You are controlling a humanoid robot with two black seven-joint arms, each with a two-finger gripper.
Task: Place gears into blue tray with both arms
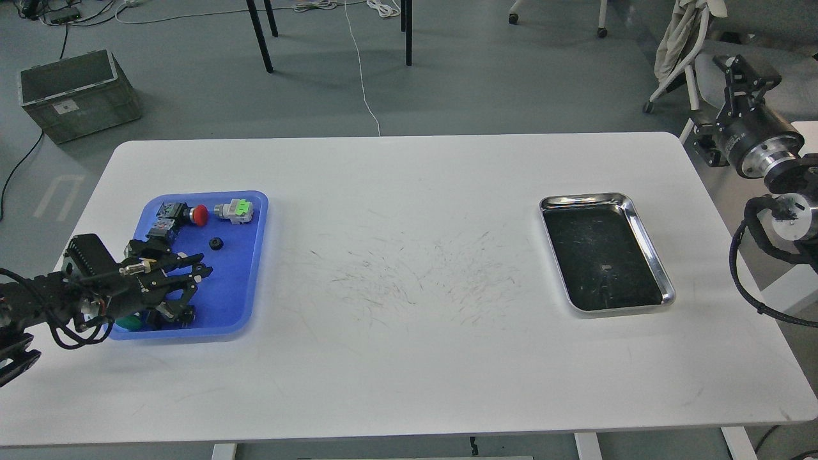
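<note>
The blue tray lies at the table's left side. One small black gear rests on its floor, right of centre, touching nothing. My left gripper hovers over the tray's near-left part, below and left of the gear and apart from it. Its fingers are spread and hold nothing. It hides part of the switches in the tray's near corner. My right gripper is raised off the table past the far right edge. Its fingers are spread wide.
Push-button switches share the blue tray: a red-capped one, a grey and green one and a green-capped one. A steel tray with black lining sits at the right. A grey crate stands on the floor.
</note>
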